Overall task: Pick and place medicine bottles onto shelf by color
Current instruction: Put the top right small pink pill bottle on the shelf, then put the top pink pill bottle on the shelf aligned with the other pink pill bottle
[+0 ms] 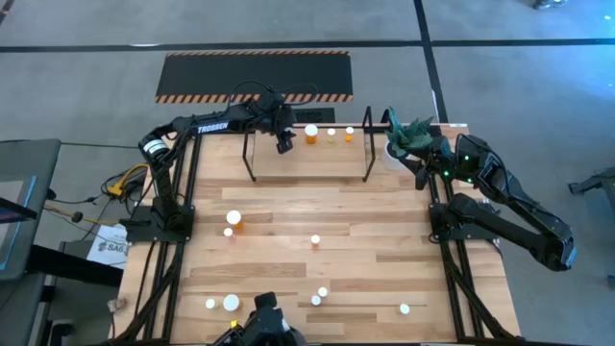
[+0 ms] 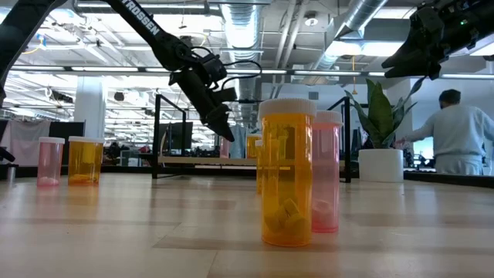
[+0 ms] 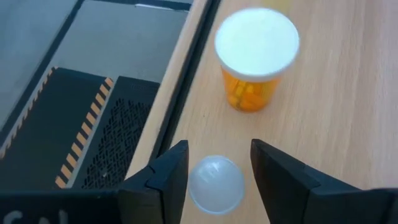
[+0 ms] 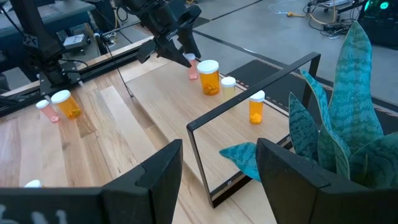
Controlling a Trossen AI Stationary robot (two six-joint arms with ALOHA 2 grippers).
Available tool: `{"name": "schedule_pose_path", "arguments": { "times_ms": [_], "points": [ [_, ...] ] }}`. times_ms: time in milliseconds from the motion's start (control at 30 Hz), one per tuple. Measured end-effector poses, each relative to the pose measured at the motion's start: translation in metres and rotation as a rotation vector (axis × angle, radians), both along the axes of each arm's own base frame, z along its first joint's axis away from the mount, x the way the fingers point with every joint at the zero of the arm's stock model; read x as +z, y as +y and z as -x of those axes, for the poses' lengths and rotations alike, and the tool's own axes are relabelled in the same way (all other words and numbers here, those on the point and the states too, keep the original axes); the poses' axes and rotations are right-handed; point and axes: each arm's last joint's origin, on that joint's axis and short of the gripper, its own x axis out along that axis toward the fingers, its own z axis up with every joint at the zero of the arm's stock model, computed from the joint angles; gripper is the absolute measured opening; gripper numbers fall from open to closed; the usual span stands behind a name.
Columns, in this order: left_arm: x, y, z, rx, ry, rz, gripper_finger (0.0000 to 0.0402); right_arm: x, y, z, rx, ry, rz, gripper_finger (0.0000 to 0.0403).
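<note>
Shelf [image 1: 307,154] — left fingers [image 3: 171,177] flank pale small bottle [image 3: 216,185].

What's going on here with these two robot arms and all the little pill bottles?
The robot is sorting medicine bottles onto the wooden shelf at the far end of the table. The left gripper is over the shelf with its fingers open around a small pale-capped bottle, right beside a big orange bottle already standing there. The right gripper waits, open, near the potted plant. Several more bottles are scattered on the table, and a person stands in the background.
</note>
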Motion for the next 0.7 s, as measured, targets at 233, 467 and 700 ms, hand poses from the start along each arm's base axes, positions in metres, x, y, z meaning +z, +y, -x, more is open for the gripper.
{"name": "schedule_pose_path", "arguments": {
  "times_ms": [233, 467, 700],
  "points": [
    [0.001, 0.001, -0.001, 0.030, -0.013, -0.003, 0.0172, 0.000, 0.000, 0.000, 0.000, 0.000, 0.000, 0.0226],
    [0.002, 0.001, -0.001, 0.040, -0.026, 0.004, 0.0172, 0.000, 0.000, 0.000, 0.000, 0.000, 0.000, 0.0226],
    [0.012, 0.004, -0.005, 0.037, -0.053, -0.012, 0.0172, 0.000, 0.000, 0.000, 0.000, 0.000, 0.000, 0.0226]
  ]
}}
